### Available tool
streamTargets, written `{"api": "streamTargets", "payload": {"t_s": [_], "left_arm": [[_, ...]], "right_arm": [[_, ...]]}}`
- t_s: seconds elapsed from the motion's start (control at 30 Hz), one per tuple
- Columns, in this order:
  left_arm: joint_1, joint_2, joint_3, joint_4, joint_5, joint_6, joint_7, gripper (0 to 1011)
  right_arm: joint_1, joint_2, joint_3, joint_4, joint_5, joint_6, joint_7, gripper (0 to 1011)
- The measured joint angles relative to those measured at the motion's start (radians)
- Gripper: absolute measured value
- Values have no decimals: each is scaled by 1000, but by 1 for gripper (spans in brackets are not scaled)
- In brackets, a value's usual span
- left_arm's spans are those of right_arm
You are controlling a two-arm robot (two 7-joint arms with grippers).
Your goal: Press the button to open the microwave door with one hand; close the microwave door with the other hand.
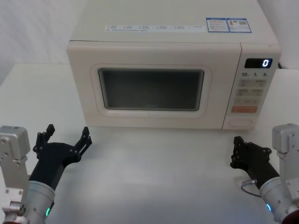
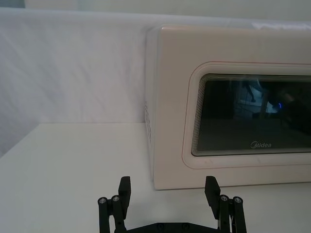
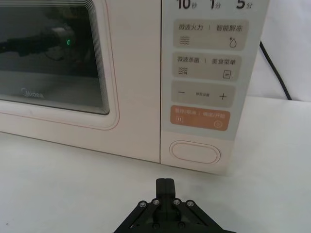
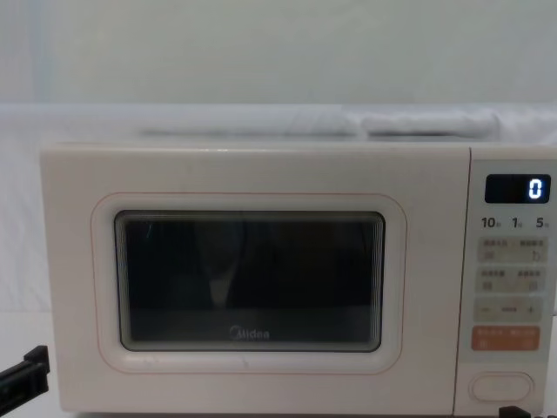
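On the white table (image 1: 154, 168), the cream microwave door (image 1: 149, 88) sits shut; left gripper (image 1: 65, 136) jaws apart, right gripper (image 1: 238, 149) jaws together

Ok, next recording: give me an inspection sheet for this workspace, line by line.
Surface: white table, bare in front of the microwave.
Job's things: microwave door shut; button at the control panel's bottom, untouched.
Clutter: nothing seen.
End effectors: left end effector open, low on the table before the door's left side; right end effector shut, short of the button.
Cables: dark cable behind the microwave's right side.
Surroundings: white backdrop; display reads 0.
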Motion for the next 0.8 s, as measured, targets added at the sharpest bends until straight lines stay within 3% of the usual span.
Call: {"api": "streamTargets", "payload": {"t_s": [0.37, 0.8], "left_arm": [[0, 0, 0, 0, 0, 0, 0, 1001], [0, 0, 0, 0, 0, 0, 0, 1001]], "right_arm": [[50, -5, 16, 53, 20, 32, 26, 0], [117, -15, 19, 98, 3, 50, 12, 0]]}}
